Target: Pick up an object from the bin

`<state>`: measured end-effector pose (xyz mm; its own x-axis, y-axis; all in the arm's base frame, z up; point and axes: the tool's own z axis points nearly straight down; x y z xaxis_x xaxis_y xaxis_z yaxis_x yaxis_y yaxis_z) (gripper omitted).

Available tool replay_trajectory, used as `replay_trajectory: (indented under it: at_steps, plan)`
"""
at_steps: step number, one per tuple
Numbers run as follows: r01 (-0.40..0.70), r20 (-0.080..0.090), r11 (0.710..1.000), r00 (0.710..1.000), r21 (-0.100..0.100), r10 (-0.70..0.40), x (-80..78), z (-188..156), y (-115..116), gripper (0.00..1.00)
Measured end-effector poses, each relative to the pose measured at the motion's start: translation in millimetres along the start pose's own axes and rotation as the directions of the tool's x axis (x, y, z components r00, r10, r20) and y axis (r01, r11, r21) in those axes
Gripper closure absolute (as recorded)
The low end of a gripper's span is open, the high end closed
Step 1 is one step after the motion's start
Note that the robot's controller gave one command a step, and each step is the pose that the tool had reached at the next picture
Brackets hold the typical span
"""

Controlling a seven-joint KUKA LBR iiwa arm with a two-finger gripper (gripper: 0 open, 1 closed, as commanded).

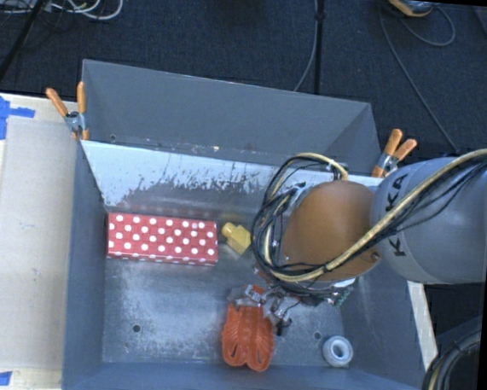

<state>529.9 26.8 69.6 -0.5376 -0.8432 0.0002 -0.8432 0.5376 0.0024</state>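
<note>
While the pincer (269, 305) hangs over the orange ribbed thing (247, 339), its grip cannot be told.

One spotted box (163, 239), yellow block (236, 237), orange bundle (247, 338), ring (337, 351).

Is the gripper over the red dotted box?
No: the gripper is at the upper end of the orange ribbed object, while the red dotted box lies apart from it, further to the view's left.

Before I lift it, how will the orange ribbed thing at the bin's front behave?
The orange ribbed thing looks soft and lumpy, so it probably squashes and sags. It lies flat, so rolling seems unlikely.
</note>
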Motion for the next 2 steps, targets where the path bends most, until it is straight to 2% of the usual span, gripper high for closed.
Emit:
replay_trajectory:
  at_steps: [2]
  plan:
    - [-0.001,-0.002,1.0,1.0,-0.004,0.001,0.7,-4.5,1.2,1.0]
